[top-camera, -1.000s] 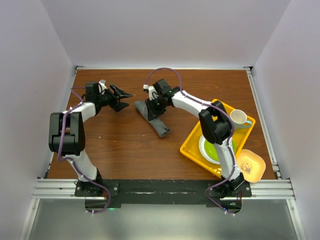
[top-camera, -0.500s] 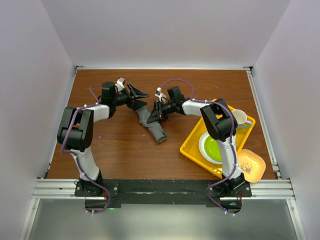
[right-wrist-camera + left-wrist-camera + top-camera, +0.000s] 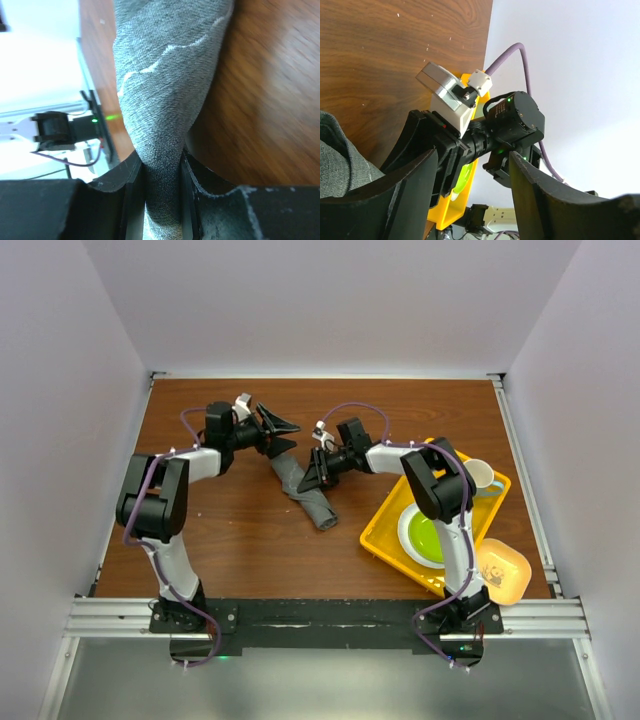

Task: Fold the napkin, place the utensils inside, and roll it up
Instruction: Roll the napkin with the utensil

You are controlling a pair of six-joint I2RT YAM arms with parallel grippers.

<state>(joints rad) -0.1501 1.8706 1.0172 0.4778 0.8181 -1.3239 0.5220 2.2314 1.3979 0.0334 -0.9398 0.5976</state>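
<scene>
Top view: left gripper (image 3: 288, 436) is over the far-middle of the table (image 3: 230, 530), jaws spread in a V with nothing between them. Its tips are just beside the far end of the napkin (image 3: 312, 502). The napkin is bunched into a long grey strip lying diagonally on the wood, mid-table, left of the yellow tray (image 3: 388, 512). Right gripper (image 3: 308, 480) reaches in from the right and is clamped on the strip's upper part. The tray holds the green plate (image 3: 425, 538) and a mug (image 3: 478, 476) (right arm crosses over the plate, hiding part of it). A yellow bowl (image 3: 503, 572) sits on the table just beside the tray's near corner.

Left wrist: left gripper (image 3: 474, 165) has both fingers well apart, no cloth in the gap. Napkin (image 3: 340, 160) shows at lower left, right next to one finger; contact can't be judged. Right arm's wrist and its camera (image 3: 447, 95) are straight ahead through the gap, with the tray (image 3: 447, 212) behind.

Right wrist: right gripper (image 3: 162, 175) is closed tight on a pinched fold of napkin (image 3: 165, 75), with cloth filling the slot between the fingers. A pale stitched line (image 3: 165, 50) wanders across the fabric beyond the pinch. Bare table (image 3: 270, 100) to the right.
</scene>
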